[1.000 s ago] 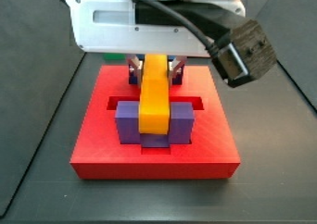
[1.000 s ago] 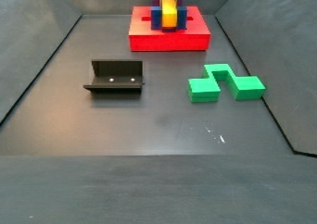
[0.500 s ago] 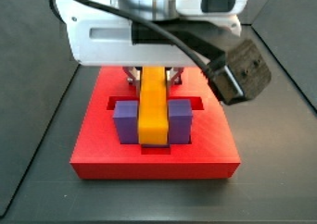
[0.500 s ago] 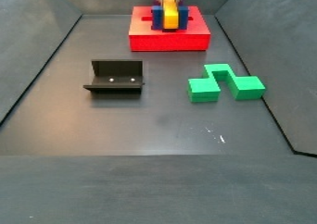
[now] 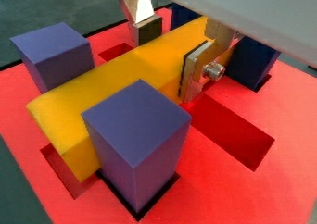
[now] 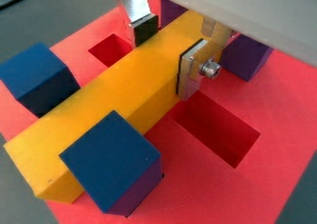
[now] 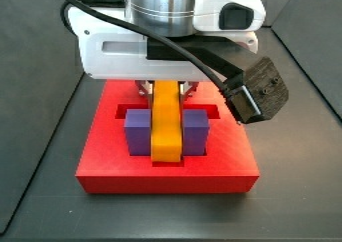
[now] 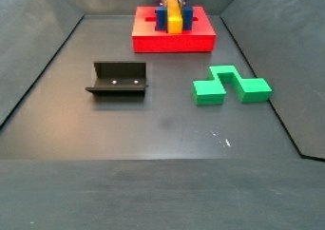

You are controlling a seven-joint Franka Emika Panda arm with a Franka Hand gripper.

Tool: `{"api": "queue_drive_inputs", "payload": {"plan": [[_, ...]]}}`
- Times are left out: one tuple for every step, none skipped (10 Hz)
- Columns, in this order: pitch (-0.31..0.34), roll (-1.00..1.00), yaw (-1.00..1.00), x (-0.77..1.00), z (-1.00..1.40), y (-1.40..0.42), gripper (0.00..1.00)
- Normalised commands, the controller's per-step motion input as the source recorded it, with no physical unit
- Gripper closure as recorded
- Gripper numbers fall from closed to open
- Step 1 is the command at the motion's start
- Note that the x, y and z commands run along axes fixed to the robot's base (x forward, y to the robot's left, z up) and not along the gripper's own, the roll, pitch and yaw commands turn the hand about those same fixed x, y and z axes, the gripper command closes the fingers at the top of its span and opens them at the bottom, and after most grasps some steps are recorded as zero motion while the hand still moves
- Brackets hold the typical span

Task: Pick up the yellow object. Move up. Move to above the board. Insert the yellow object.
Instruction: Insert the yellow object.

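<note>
Clamping the yellow object (image 5: 118,93) between silver fingers (image 5: 198,68), gripper (image 5: 173,44) low over the board (image 7: 167,171) at the far end of the table (image 8: 165,129). Bar lying between the purple posts (image 7: 136,131), above the board's slot in both wrist views. Well apart on the table: fixture (image 8: 118,80) and green zigzag block (image 8: 230,86).
</note>
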Motion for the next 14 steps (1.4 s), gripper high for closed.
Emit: {"api": "queue_drive_inputs", "payload": {"plan": [[0.0, 0.0, 0.09, 0.09, -0.04, -0.13, 1.0], [0.0, 0.0, 0.06, 0.13, -0.05, -0.2, 1.0], [0.0, 0.0, 0.04, 0.14, -0.06, -0.19, 1.0], [0.0, 0.0, 0.03, 0.1, -0.08, -0.16, 1.0], [0.0, 0.0, 0.05, 0.06, -0.17, -0.04, 1.0], [0.0, 0.03, 0.06, 0.04, -0.19, 0.0, 1.0], [0.0, 0.13, 0.0, 0.02, -0.22, 0.07, 1.0], [0.0, 0.08, 0.0, 0.04, -0.16, 0.25, 1.0], [0.01, 0.03, 0.0, 0.06, -0.1, 0.3, 1.0], [0.019, 0.03, 0.0, 0.07, -0.07, 0.24, 1.0], [0.016, 0.07, 0.01, 0.06, -0.07, 0.0, 1.0], [0.0, 0.1, 0.0, 0.0, -0.11, -0.04, 1.0], [0.0, 0.02, 0.01, 0.0, -0.1, 0.0, 1.0], [0.0, 0.0, 0.0, 0.0, 0.0, 0.0, 1.0]]}}
